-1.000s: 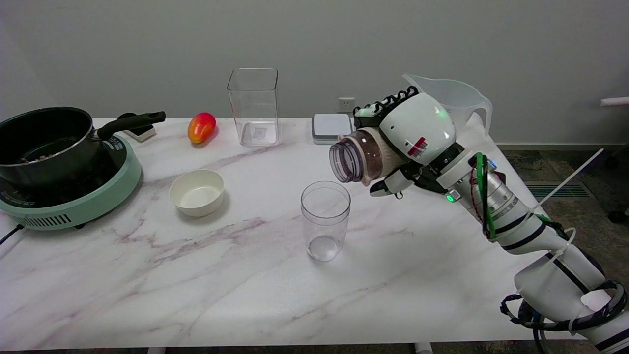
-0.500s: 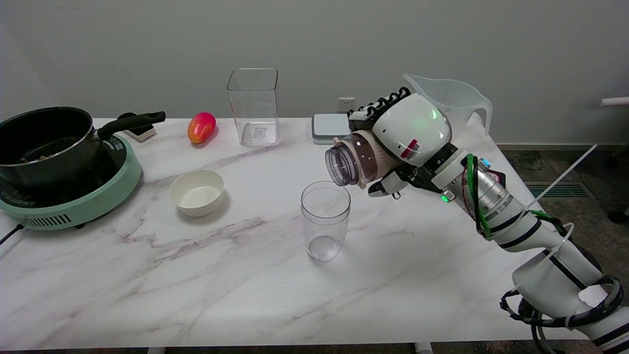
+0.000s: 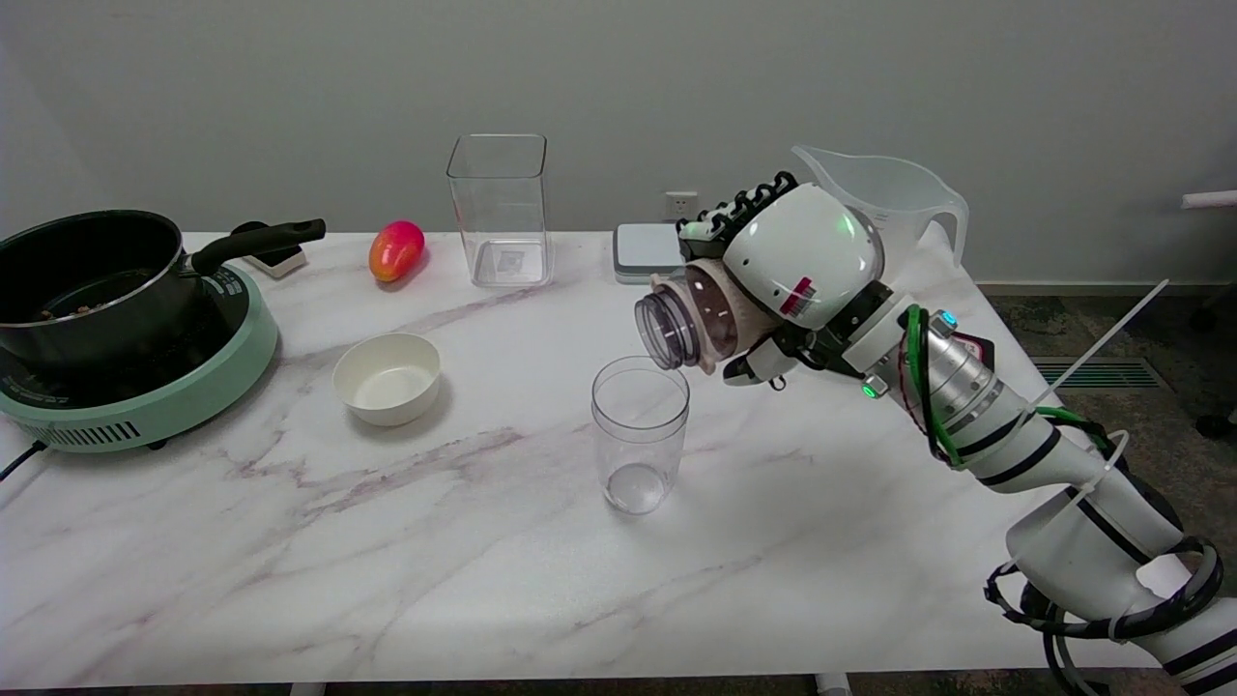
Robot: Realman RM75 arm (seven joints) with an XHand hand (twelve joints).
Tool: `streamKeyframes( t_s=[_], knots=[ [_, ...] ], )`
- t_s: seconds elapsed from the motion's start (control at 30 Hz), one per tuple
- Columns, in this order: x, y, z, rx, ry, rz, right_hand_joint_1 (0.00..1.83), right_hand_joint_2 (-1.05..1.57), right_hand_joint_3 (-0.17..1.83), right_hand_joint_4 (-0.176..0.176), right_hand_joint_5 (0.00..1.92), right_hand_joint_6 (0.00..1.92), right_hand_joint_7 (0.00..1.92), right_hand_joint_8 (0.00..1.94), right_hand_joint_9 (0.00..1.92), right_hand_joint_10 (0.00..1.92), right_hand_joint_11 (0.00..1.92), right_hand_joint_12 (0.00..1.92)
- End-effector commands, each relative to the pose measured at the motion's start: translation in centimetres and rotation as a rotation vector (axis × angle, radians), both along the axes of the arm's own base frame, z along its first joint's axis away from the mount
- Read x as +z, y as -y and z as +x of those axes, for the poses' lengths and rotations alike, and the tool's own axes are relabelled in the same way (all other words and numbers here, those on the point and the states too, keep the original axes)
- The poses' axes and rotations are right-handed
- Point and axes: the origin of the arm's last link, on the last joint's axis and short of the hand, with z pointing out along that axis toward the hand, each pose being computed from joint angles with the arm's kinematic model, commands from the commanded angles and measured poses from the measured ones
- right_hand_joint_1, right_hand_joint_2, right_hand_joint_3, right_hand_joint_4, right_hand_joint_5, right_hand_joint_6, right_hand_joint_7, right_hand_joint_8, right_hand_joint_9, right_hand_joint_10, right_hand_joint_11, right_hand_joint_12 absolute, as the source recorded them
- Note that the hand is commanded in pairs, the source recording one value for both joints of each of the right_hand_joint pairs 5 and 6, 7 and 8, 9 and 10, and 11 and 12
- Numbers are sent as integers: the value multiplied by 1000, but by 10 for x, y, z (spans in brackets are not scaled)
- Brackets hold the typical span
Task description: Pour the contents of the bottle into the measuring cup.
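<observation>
Within the right hand (image 3: 797, 266), tilted bottle (image 3: 686, 321) above measuring cup (image 3: 639, 433).

One high head view over the table's near edge

The camera looks down and across the marble table (image 3: 464, 580) toward the far wall, taking in the whole width from the induction cooker (image 3: 145, 396) at left to the right arm (image 3: 1053, 483) entering from the lower right. No second view shares the scene.
</observation>
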Motion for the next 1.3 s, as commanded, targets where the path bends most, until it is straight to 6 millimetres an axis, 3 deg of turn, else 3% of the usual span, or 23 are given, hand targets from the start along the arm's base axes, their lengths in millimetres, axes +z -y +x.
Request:
streamKeyframes(
  t_s=[0.03, 0.8, 1.3],
  knots=[
    [-4, 0, 1, 14, -58, 5, 1387, 1433, 296, 0, 1920, 1920, 1920, 1920, 1655, 1655, 1298, 1298],
    [7, 2, 10, 49, -132, -25, 1383, 1439, 296, 0, 1920, 1920, 1920, 1920, 1658, 1658, 1298, 1298],
    [4, -2, 17, 101, -174, -18, 1387, 1435, 295, 0, 1920, 1920, 1920, 1920, 1664, 1664, 1301, 1301]
  ],
)
